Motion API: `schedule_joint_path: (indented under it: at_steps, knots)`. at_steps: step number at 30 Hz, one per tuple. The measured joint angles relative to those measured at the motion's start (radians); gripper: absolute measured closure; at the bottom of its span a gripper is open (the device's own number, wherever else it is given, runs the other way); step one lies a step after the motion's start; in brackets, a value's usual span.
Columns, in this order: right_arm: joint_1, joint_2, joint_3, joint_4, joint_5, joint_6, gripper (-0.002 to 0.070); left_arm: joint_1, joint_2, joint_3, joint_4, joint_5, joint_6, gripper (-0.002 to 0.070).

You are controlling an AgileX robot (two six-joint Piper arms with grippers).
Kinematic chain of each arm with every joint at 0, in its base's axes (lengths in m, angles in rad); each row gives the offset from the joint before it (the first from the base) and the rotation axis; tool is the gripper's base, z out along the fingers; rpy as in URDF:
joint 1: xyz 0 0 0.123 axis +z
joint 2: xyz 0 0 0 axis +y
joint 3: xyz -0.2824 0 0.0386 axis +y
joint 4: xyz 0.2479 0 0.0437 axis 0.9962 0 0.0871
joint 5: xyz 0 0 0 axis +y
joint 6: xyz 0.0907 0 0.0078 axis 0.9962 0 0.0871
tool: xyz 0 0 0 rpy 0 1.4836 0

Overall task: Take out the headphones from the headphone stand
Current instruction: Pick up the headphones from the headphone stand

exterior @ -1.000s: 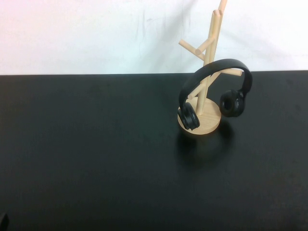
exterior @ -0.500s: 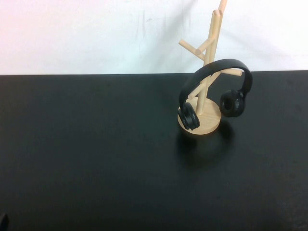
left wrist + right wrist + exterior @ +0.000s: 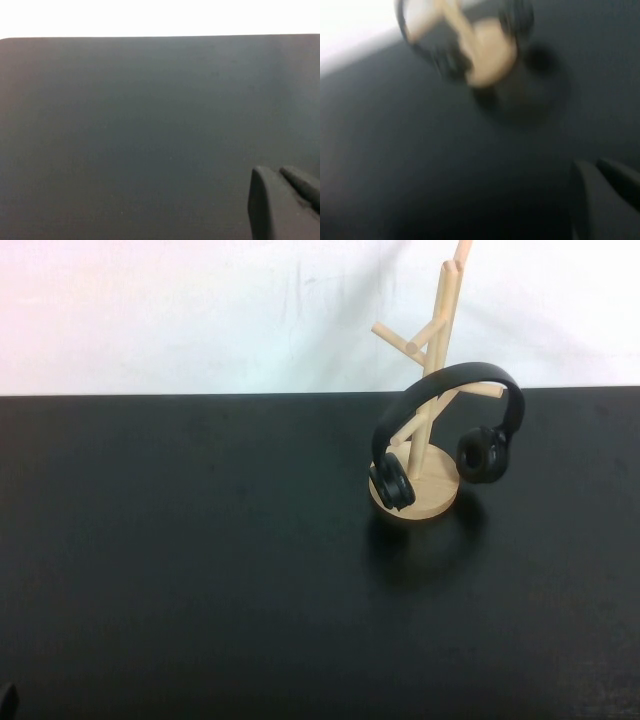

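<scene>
So the headphones (image 3: 447, 430) were hanging on the headphone stand (image 3: 432, 390), headband draped over one of the lower peg branches, one ear cup down in front of the round wooden base and the other beside the base on the far side of the post. The stand itself sat upright on the black desk (image 3: 200, 560), toward the back edge, close to the white wall (image 3: 180, 310).

My left pincer (image 3: 285, 200) was parked well away from the stand, low over bare desk, nothing but dark surface in its wrist cam. Only a bit of the fingers showed at the corner, so I honestly couldn't tell if they were apart or together.

My right pincer (image 3: 607, 195) was over the desk too, some way off from the stand, pointed at it. Its cam caught the headphones (image 3: 460, 45) and wooden base (image 3: 490, 55) all smeared. Same deal: couldn't tell its state.
</scene>
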Motion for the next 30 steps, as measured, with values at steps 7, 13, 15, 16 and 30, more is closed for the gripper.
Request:
schedule_joint_path:
  at_steps: [7,13,15,16,30]
  knots:
    - [0.000,0.343,-0.194,-0.116,0.152,-0.073,0.0684,0.000,0.000,0.000,0.000,0.000,0.000,0.0678]
    - [0.000,0.585,-0.338,-0.060,0.152,-0.199,0.0682,0.000,0.000,0.000,0.000,0.000,0.000,0.0678]
    - [0.004,0.652,-0.383,-0.018,0.144,-0.240,0.0682,0.000,0.000,0.000,0.000,0.000,0.000,0.0678]
    - [0.018,0.687,-0.405,0.001,0.134,-0.254,0.0682,0.000,0.000,0.000,0.000,0.000,0.000,0.0678]
    - [0.473,1.070,-0.622,0.235,-0.318,-0.282,0.0536,0.000,0.000,0.000,0.000,0.000,0.000,0.0678]
